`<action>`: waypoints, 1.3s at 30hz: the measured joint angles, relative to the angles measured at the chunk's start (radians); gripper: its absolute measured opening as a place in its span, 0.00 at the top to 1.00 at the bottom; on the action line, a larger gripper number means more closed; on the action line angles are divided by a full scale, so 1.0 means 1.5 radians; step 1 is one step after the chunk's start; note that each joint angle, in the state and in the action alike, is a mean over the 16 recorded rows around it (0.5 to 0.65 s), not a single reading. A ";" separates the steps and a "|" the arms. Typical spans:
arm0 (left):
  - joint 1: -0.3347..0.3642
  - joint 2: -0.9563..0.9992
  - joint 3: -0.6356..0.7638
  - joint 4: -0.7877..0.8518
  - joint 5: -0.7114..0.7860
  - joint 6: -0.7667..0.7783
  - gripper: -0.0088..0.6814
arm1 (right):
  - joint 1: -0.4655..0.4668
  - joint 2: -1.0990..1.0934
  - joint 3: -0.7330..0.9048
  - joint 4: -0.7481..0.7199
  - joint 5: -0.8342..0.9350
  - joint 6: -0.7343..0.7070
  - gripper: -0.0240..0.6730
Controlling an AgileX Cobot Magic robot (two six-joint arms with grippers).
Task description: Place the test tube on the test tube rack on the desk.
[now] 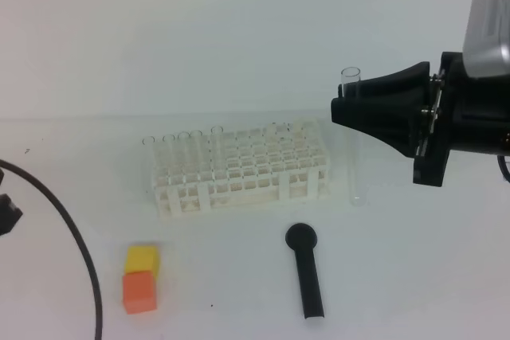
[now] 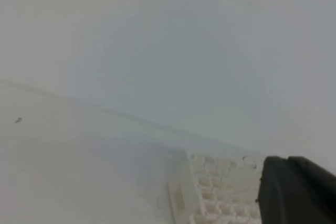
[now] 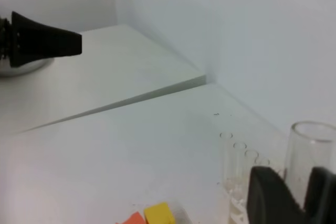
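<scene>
My right pincer (image 1: 344, 107) grips the test tube (image 1: 353, 137) upright near its rim, its lower end hanging below my fingertips. The test tube rack (image 1: 239, 166) stands on the desk (image 1: 414, 276) just left of the pincer and lower. My left pincer (image 2: 296, 192) is closed, holding nothing.

Desk (image 1: 414, 276) plain white; test tube rack (image 1: 239, 177) white, a lattice of square holes, with clear glass tubes in its left end. Test tube (image 1: 353, 137) clear, near colourless, held in the black right gripper (image 1: 343, 109). Near the front-left corner: 1 yellow block (image 1: 143, 259), 1 orange block (image 1: 139, 291); black round-headed stick (image 1: 306, 270) near the front edge, black cable (image 1: 76, 244) curving at left.
</scene>
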 joint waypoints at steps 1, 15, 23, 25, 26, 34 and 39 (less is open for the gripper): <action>-0.004 0.000 0.007 0.000 -0.006 0.001 0.99 | 0.000 0.000 0.000 0.000 0.001 0.002 0.79; -0.122 -0.031 0.058 0.000 0.035 0.025 0.99 | 0.000 0.000 0.000 -0.007 0.012 0.034 0.79; -0.146 -0.041 0.066 0.000 0.075 0.024 0.99 | 0.000 0.000 0.000 -0.019 0.018 0.040 0.79; -0.146 -0.042 0.066 0.000 0.076 0.023 0.99 | 0.000 0.000 0.000 -0.021 0.020 0.039 0.79; -0.146 -0.042 0.066 0.000 0.076 0.023 0.99 | 0.000 0.000 0.000 -0.022 0.021 0.038 0.79; -0.146 -0.042 0.066 0.000 0.074 0.023 0.99 | 0.000 0.000 0.000 -0.029 0.032 0.022 0.79; -0.146 -0.042 0.066 0.000 0.074 0.023 0.99 | 0.000 0.000 0.000 -0.030 0.039 0.008 0.79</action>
